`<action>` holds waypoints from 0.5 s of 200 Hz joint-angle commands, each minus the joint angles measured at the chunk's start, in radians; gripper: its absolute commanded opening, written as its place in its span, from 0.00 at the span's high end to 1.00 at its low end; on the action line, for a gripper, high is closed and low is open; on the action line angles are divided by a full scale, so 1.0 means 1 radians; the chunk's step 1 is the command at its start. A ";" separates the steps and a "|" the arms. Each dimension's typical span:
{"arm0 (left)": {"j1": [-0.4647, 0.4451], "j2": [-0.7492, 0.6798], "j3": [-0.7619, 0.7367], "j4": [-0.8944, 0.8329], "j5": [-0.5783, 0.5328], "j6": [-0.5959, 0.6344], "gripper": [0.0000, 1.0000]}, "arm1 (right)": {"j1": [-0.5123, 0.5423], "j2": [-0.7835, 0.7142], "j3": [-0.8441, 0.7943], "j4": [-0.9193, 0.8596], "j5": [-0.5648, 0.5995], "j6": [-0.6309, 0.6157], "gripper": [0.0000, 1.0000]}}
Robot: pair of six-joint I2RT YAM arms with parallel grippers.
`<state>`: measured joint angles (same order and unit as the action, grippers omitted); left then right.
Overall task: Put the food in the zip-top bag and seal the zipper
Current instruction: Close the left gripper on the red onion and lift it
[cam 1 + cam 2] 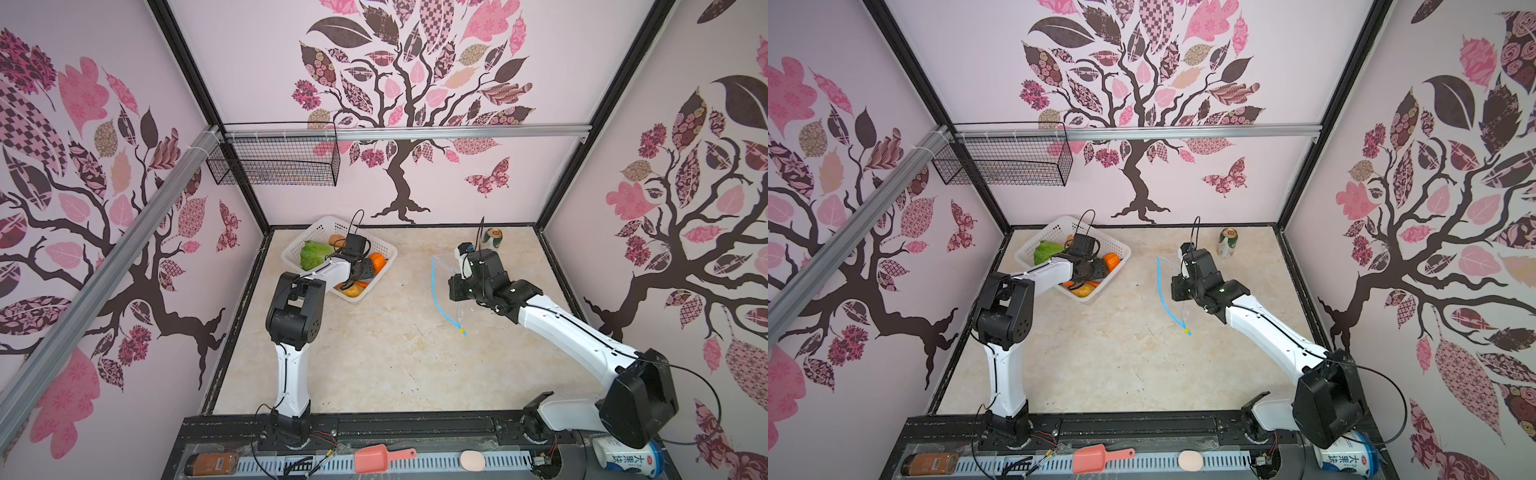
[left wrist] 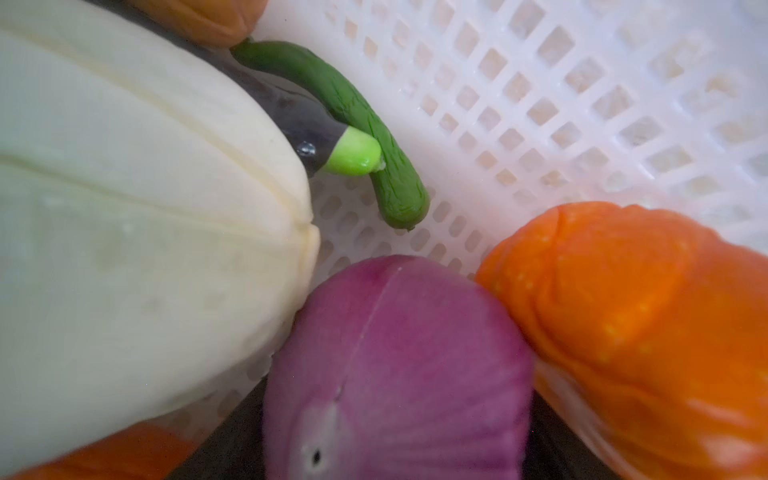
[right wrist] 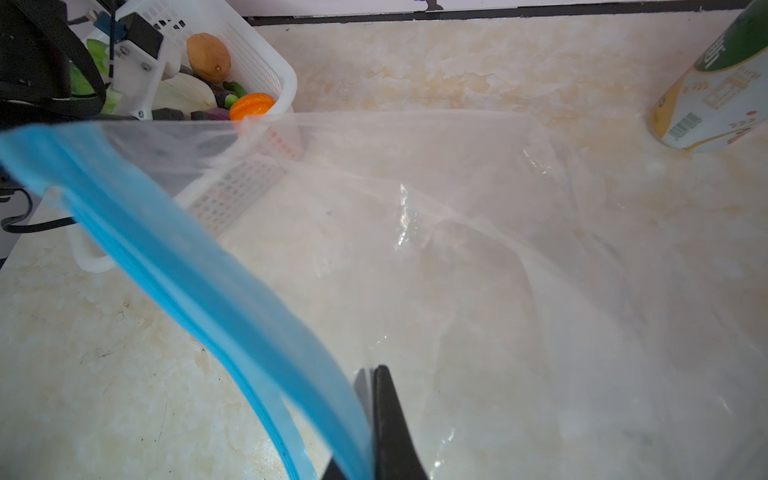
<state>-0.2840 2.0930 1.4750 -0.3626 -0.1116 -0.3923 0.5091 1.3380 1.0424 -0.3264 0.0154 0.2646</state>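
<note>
The food lies in a white perforated basket (image 1: 320, 232): napa cabbage (image 1: 311, 254), pumpkin (image 1: 377, 261) and a potato (image 1: 336, 239). My left gripper (image 1: 361, 270) reaches down into it. In the left wrist view the purple onion (image 2: 395, 353) sits between its dark fingers (image 2: 232, 440), beside the cabbage (image 2: 124, 208) and an orange piece (image 2: 644, 332). Whether the fingers press the onion I cannot tell. My right gripper (image 3: 374, 415) is shut on the zip-top bag (image 3: 498, 249) at its light-blue zipper (image 3: 187, 257), holding that edge up off the table. The zipper (image 1: 433, 286) curves down to its slider (image 1: 462, 331).
A green-white drink can (image 1: 494, 237) stands at the back right near the bag. A black wire basket (image 1: 274, 162) hangs on the back wall. Along the front rail lie a pink scoop (image 1: 382, 457), a brown bottle (image 1: 212, 463) and a white tub (image 1: 627, 457).
</note>
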 commanded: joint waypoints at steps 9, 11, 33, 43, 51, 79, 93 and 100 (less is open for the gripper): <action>-0.002 -0.037 -0.035 0.055 -0.020 -0.009 0.63 | 0.000 -0.040 0.021 -0.014 0.017 -0.008 1.00; -0.002 -0.040 -0.036 0.056 -0.019 -0.009 0.64 | 0.000 -0.041 0.021 -0.013 0.016 -0.007 1.00; -0.001 -0.080 -0.055 0.055 -0.019 -0.011 0.73 | -0.001 -0.045 0.015 -0.007 0.011 -0.004 1.00; -0.002 -0.095 -0.059 0.046 -0.020 -0.010 0.76 | -0.001 -0.048 0.012 -0.004 0.010 -0.001 1.00; -0.001 -0.106 -0.058 0.035 -0.021 -0.014 0.76 | -0.002 -0.050 0.009 -0.001 0.008 0.000 1.00; 0.005 -0.140 -0.047 -0.010 -0.011 -0.033 0.77 | 0.000 -0.062 -0.004 0.009 0.003 0.006 1.00; 0.013 -0.153 -0.048 -0.020 -0.002 -0.039 0.79 | -0.001 -0.066 -0.010 0.015 0.003 0.007 1.00; 0.018 -0.156 -0.047 -0.023 0.005 -0.040 0.80 | -0.001 -0.066 -0.013 0.016 0.002 0.007 1.00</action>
<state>-0.2806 1.9751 1.4376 -0.3595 -0.1112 -0.4152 0.5091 1.3224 1.0332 -0.3237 0.0151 0.2657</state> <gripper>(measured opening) 0.724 0.042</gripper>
